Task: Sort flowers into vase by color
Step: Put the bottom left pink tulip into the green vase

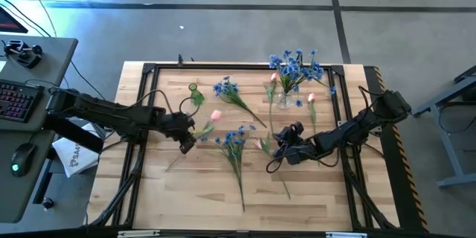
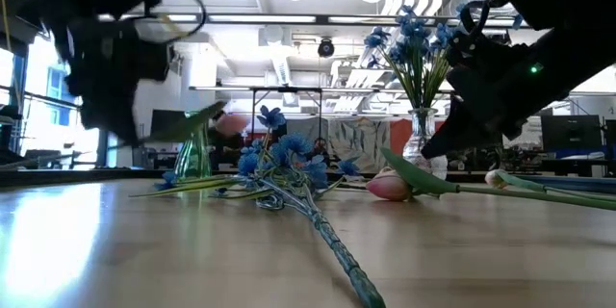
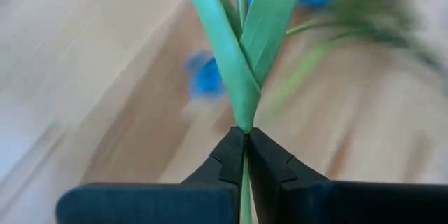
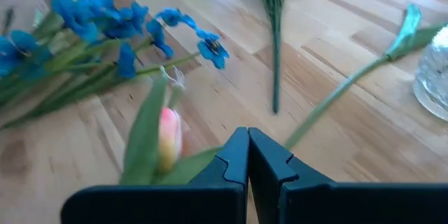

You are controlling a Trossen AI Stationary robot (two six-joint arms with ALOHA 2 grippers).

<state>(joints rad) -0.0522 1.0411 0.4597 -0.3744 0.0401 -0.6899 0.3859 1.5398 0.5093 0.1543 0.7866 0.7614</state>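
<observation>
My left gripper point(image 1: 187, 140) is shut on a pink tulip whose bud point(image 1: 216, 115) points toward the table's right; in the low view the bud point(image 2: 228, 125) hangs in the air beside the green vase point(image 2: 192, 159). My right gripper point(image 1: 279, 149) is shut at mid-table, its tips point(image 4: 247, 140) at a second pink tulip point(image 4: 169, 131) that lies on the wood point(image 2: 390, 186). A clear vase point(image 1: 284, 103) at the far side holds blue flowers. Two blue sprays point(image 1: 234, 137) point(image 1: 225, 88) lie flat on the table. My left gripper pinches the tulip's green stem point(image 3: 243, 115) between its two fingers, just below where two leaves fork. The fingers come from the table's left and lie across the stem. The bud end is raised off the table; where the stem's tail end point(image 1: 169, 165) sits I cannot tell. My right gripper has its shut fingertips at a leaf point(image 4: 199, 162) of the lying tulip; whether they touch or pinch it I cannot tell.
The green vase point(image 1: 195, 93) stands at the far left of the work area, the clear vase point(image 4: 434, 70) farther right. More pink tulips lie beside the clear vase point(image 1: 311, 100). A black frame point(image 1: 149, 67) borders the wooden top. Bare wood lies along the near edge.
</observation>
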